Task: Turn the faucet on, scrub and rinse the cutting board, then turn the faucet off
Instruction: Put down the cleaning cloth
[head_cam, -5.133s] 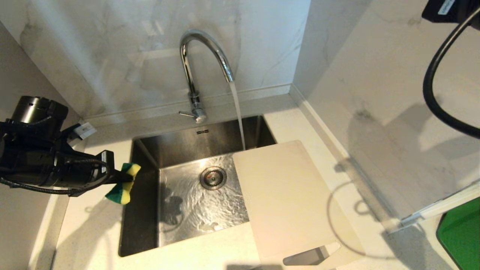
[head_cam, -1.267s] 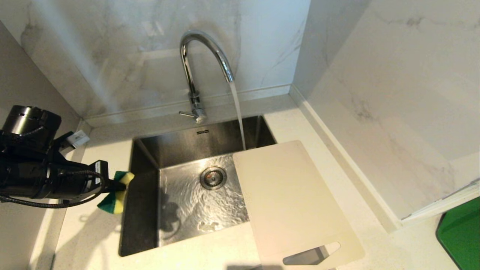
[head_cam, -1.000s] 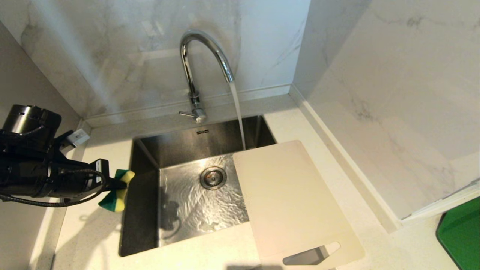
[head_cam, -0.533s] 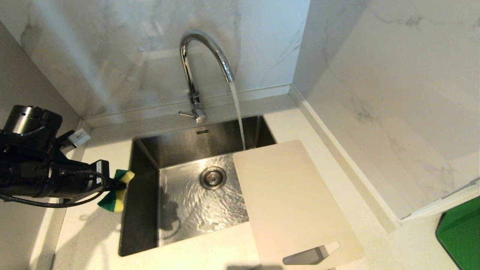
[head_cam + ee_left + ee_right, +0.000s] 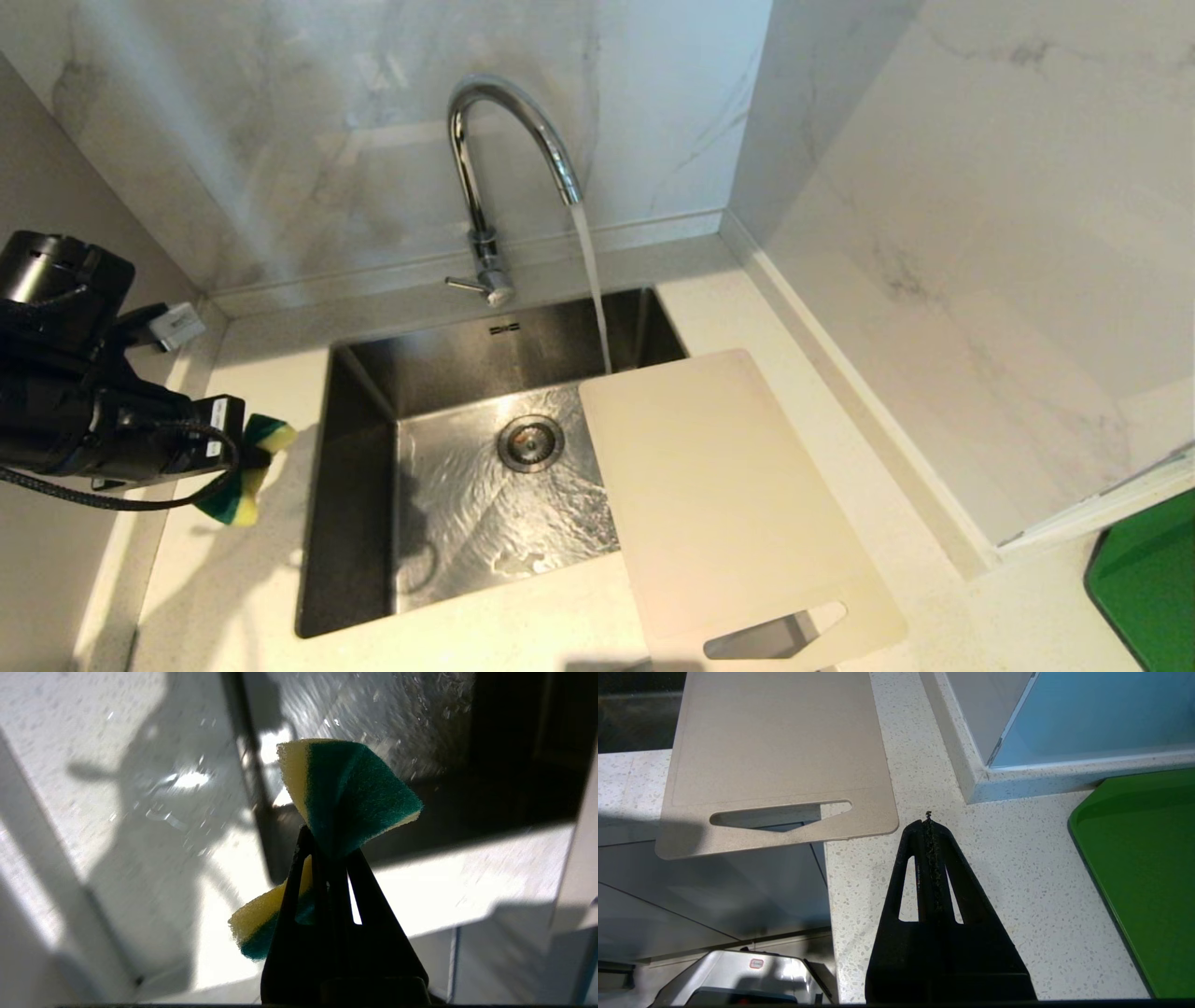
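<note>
The chrome gooseneck faucet (image 5: 499, 140) stands behind the sink (image 5: 359, 392), and water runs from its spout into the basin. The cream cutting board (image 5: 719, 495) lies flat across the sink's right side, its slot handle hanging over the counter's front edge; the same cutting board (image 5: 780, 751) shows in the right wrist view. My left gripper (image 5: 250, 455) hangs over the counter left of the sink, shut on a green-and-yellow sponge (image 5: 245, 476) pinched at its middle. That sponge (image 5: 345, 788) flares out past the left gripper (image 5: 329, 849). My right gripper (image 5: 928, 821) is shut and empty, near the board's handle end.
A green tray (image 5: 1144, 579) lies at the far right on the counter; the same green tray (image 5: 1143, 868) appears in the right wrist view. Marble walls close in the back and right. A drain (image 5: 530, 442) sits in the wet basin. Bare speckled counter (image 5: 224, 579) lies left of the sink.
My left gripper has drawn back to the left with the sponge, from the sink's left rim to over the counter. The right arm's cable, seen five seconds ago, has left the head view.
</note>
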